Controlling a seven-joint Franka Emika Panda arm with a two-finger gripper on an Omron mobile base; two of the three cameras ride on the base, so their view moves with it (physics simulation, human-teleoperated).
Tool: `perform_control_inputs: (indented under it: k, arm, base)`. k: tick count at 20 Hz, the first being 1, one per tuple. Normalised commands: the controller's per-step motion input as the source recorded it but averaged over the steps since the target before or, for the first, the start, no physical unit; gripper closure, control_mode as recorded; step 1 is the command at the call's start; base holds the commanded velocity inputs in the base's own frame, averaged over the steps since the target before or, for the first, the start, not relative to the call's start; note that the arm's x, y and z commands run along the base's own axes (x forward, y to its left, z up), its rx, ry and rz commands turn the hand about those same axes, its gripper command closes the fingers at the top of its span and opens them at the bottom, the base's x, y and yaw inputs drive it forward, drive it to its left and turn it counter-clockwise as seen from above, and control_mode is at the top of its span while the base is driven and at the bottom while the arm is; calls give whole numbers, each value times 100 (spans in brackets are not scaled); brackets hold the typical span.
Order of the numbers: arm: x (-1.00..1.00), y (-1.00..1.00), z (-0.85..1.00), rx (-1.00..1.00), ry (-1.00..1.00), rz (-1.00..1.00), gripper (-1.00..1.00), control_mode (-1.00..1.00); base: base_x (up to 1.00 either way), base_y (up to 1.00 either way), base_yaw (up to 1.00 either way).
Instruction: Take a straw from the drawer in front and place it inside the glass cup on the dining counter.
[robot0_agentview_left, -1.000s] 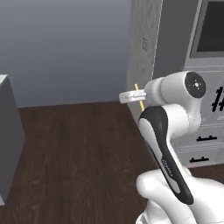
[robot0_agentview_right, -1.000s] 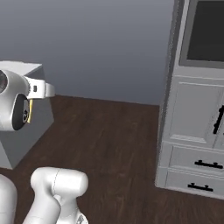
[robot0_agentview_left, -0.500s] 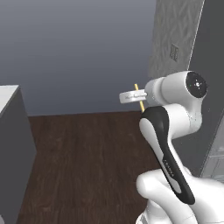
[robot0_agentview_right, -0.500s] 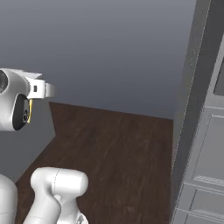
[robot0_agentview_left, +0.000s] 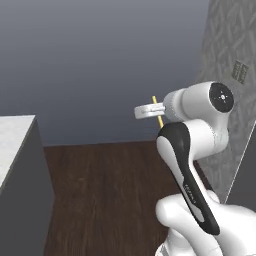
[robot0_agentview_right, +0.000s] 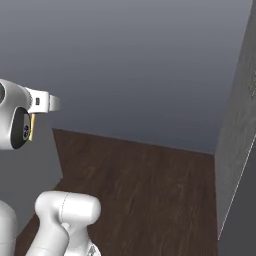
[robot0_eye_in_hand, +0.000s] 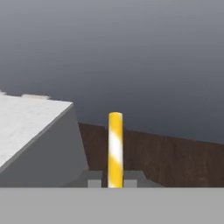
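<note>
- Between the closed fingers of the gripper (robot0_eye_in_hand: 115, 183), the straw (robot0_eye_in_hand: 115, 148) is held upright.
- Dining counter (robot0_eye_in_hand: 26, 127) corner is seen ahead-left.
- Risk: straw could slip during base travel, given the thin grip.

The base is swinging round: the grey cabinets have slid out of both base views, leaving a patterned wall (robot0_agentview_left: 231, 75) at right, and a marble counter (robot0_agentview_left: 12, 137) edges in left.
</note>
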Motion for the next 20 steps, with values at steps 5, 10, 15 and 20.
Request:
perform_control_inputs:
  k: [5, 10, 15, 20]
  arm:
    - [0, 0, 0, 0, 0, 0, 100, 100]
    - [0, 0, 0, 0, 0, 0, 100, 100]
    - [0, 0, 0, 0, 0, 0, 100, 100]
    - [0, 0, 0, 0, 0, 0, 100, 100]
  base:
    - [100, 15, 0]
    - [100, 13, 0]
    - [100, 18, 11]
    - [100, 17, 37]
